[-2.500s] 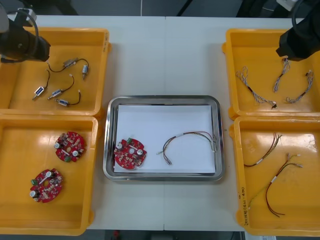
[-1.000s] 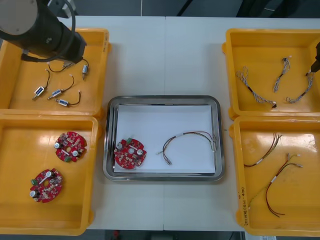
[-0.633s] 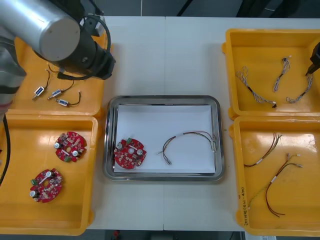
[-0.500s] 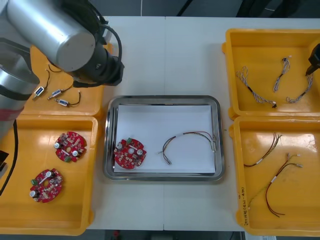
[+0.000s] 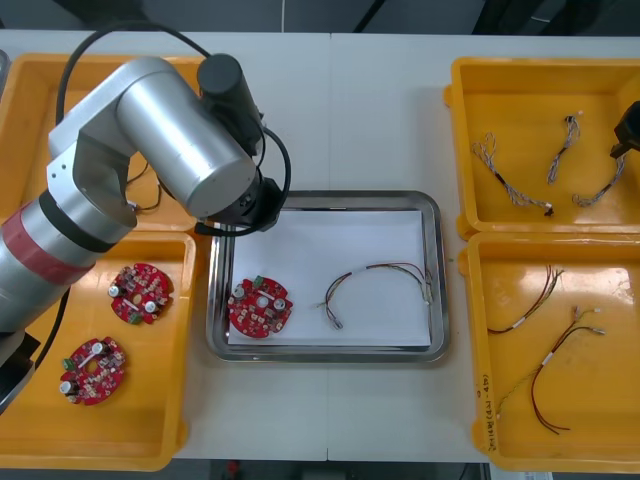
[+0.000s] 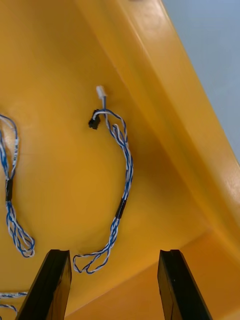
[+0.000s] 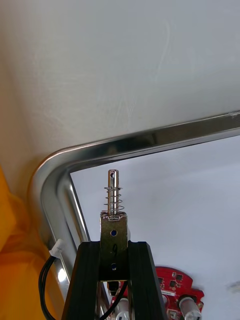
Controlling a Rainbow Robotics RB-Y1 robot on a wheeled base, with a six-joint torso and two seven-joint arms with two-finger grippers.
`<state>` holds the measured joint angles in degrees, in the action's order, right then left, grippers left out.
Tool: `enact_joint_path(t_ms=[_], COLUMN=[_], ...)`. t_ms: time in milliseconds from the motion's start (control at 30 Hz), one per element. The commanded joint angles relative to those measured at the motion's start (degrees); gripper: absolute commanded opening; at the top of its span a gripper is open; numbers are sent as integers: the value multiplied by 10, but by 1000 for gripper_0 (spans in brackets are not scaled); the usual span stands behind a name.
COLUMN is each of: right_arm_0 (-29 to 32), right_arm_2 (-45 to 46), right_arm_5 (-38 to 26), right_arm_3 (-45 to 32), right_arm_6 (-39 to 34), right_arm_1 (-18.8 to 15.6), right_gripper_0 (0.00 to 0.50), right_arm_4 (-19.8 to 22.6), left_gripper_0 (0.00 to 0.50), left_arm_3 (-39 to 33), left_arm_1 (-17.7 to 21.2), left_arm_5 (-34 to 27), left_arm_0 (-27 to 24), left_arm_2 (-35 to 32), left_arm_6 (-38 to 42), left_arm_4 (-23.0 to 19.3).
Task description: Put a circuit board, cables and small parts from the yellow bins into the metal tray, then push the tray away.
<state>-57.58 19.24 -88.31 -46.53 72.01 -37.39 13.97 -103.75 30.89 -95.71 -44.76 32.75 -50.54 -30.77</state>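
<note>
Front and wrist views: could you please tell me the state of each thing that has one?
Left pincer: shut on small metal part.
Right pincer: open, above blue and white cable.
Metal tray: holds circuit board and cable.

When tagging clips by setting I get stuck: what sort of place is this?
Likely an electronics kitting station: yellow bins hold sorted cables and round red circuit boards, and the left gripper holds a small metal part over the metal tray between them.
</note>
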Motion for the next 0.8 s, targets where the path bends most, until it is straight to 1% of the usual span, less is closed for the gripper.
enact_joint_path(t_ms=[33, 167, 400, 500, 533, 600, 633, 667, 700, 733, 767, 800], right_arm_0=[-27, -27, -26, -26, -27, -26, -26, -26, -26, -26, -26, -24], right_arm_2=[-3, -3, -1, -3, -4, -6, -7, -9, -10, -10, -10, -12], right_arm_5=[16, 28, 50, 62, 68, 72, 72, 72, 72, 74, 74, 75], right_arm_3=[21, 49, 84, 104, 110, 113, 114, 114, 115, 115, 115, 115], right_arm_6=[-55, -78, -86, -93, -93, -95, -96, -98, -100, -101, -101, -103], right_arm_1=[-29, -28, -26, -26, -26, -26, -22, -22, -22, -20, -20, -17], right_gripper_0=[500, 500, 500, 500, 500, 500, 500, 500, 500, 500, 500, 500], right_arm_4=[7, 18, 33, 55, 59, 60, 59, 58, 56, 55, 55, 53], left_gripper_0=[1, 0, 3, 7, 36, 115, 243, 324, 386, 485, 485, 500], left_arm_3=[4, 17, 41, 44, 44, 43, 43, 39, 37, 35, 35, 29], left_arm_1=[-12, -13, -15, -15, -15, -16, -17, -17, -16, -17, -17, -16], left_arm_5=[31, 52, 83, 90, 90, 91, 92, 92, 92, 92, 92, 91], left_arm_0=[24, 30, 30, 31, 31, 31, 31, 30, 31, 31, 31, 31], left_arm_2=[36, 50, 80, 84, 85, 85, 85, 85, 85, 85, 85, 84], left_arm_6=[41, 48, 62, 70, 73, 76, 80, 83, 85, 88, 88, 92], left_arm_4=[28, 33, 52, 55, 55, 55, 55, 55, 55, 56, 56, 57])
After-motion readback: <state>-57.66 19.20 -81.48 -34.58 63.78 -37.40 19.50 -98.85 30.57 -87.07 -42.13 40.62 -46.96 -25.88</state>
